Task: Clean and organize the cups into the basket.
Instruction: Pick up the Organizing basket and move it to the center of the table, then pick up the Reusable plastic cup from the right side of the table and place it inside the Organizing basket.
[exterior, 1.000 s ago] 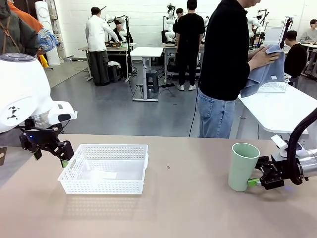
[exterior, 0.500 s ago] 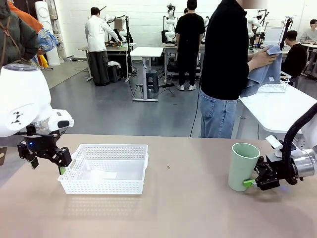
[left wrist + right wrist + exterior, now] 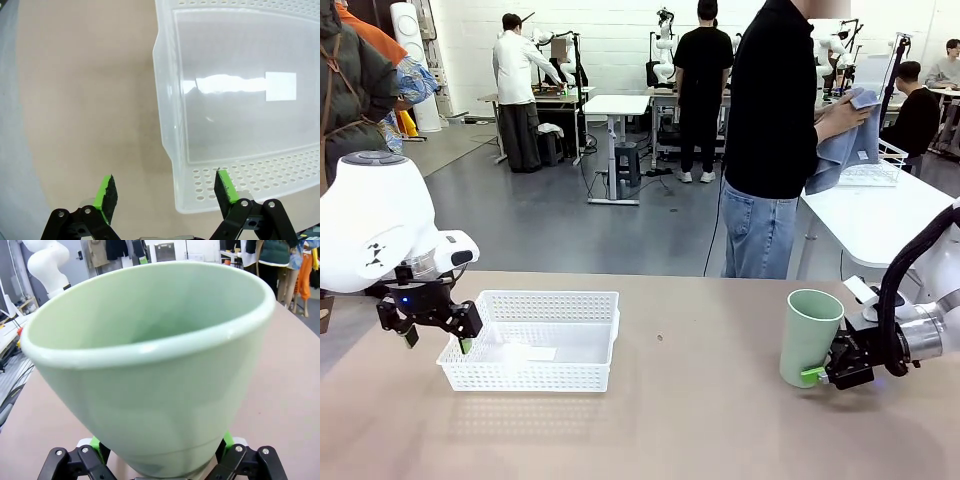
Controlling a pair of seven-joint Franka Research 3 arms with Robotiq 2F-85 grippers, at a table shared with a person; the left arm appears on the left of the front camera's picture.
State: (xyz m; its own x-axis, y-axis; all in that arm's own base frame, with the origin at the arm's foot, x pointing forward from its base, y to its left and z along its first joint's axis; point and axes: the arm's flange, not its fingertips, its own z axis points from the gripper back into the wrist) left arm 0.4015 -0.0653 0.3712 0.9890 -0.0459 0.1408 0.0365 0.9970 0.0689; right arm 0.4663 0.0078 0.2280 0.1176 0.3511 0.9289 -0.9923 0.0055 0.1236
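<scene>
Close the right jaws, spread wide to either side of the base of the mint-green cup [image 3: 810, 338], squarely and low, bringing both green pads [image 3: 227, 440] onto the wall together so as not to topple it. Cannot tell whether either pad touches it. Note where it stands: rim up at the right of the worktop [image 3: 700, 430], well apart from the white perforated basket [image 3: 530, 377] at the left. Lift clear before carrying across, then probably lay it on its side inside. Have the left jaws, likewise apart above the basket's left-end corner, one pad over the lattice wall and the other over bare worktop, ready to steady it. Go to the front view for the stretch between cup and basket, to the right wrist view for the cup's empty inside and its centring between the pads, and to the left wrist view for the basket's bare floor with a pale patch [image 3: 280, 86].
</scene>
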